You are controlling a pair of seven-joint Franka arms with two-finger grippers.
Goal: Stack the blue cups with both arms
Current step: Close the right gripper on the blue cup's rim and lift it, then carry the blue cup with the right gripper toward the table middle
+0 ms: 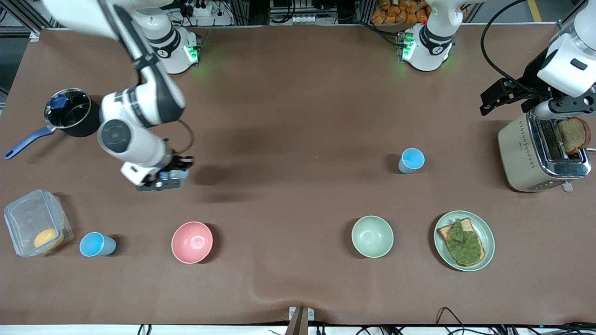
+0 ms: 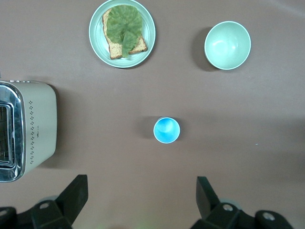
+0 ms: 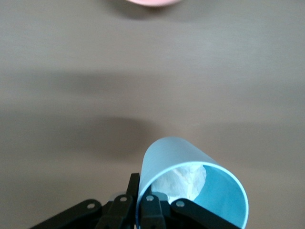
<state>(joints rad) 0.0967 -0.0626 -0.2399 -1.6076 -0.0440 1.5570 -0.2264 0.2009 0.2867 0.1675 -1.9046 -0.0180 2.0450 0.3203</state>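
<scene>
I have the right tool (image 1: 170, 174), frame's left, clamped on 1 blue cup (image 3: 190, 191) for stacking; the left tool (image 2: 140, 200), upper right, waits spread apart above another cup (image 2: 167, 130).

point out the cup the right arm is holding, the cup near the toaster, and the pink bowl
held blue cup (image 3: 190, 186), right wrist view, on its outer wall near the rim
cup near the toaster (image 1: 411, 160), front view, inside bottom
pink bowl (image 1: 192, 242), front view, inside centre

Item count on table
3 blue cups (image 1: 411, 160) (image 1: 96, 244) (image 3: 190, 188), 2 bowls (image 1: 192, 242) (image 1: 372, 236), 1 plate (image 1: 487, 231), 1 toaster (image 1: 521, 153), 1 pot (image 1: 70, 111), 1 clear container (image 1: 28, 218).
</scene>
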